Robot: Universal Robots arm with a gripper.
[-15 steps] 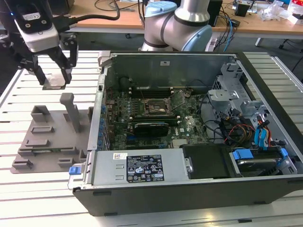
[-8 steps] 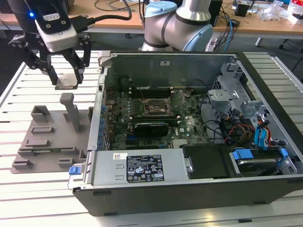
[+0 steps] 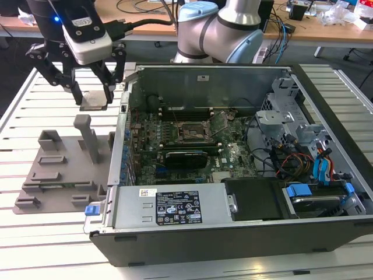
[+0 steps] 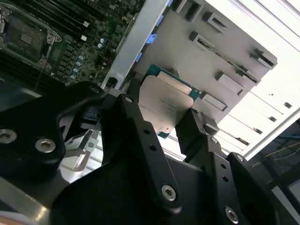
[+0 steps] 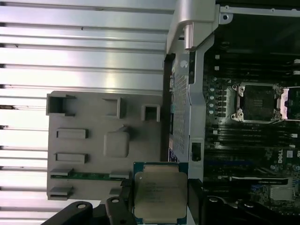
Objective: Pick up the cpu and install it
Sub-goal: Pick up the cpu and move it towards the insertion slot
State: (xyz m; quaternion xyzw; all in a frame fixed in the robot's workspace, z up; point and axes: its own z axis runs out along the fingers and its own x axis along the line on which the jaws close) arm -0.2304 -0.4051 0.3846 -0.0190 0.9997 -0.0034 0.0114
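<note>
Presently, with jaws clamped on the cpu (image 5: 159, 194) edges: carry level, clear the chassis wall (image 5: 192, 23) beside the jaws.

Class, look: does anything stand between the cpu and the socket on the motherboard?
Yes: the case's upright metal wall rises between the cpu, gripped in the hand outside the case, and the socket inside.

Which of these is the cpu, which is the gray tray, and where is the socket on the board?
cpu (image 5: 160, 194), first wrist view, middle of its metal top.
gray tray (image 5: 89, 117), first wrist view, a bare flat part.
socket (image 5: 257, 102), first wrist view, its dark centre.
</note>
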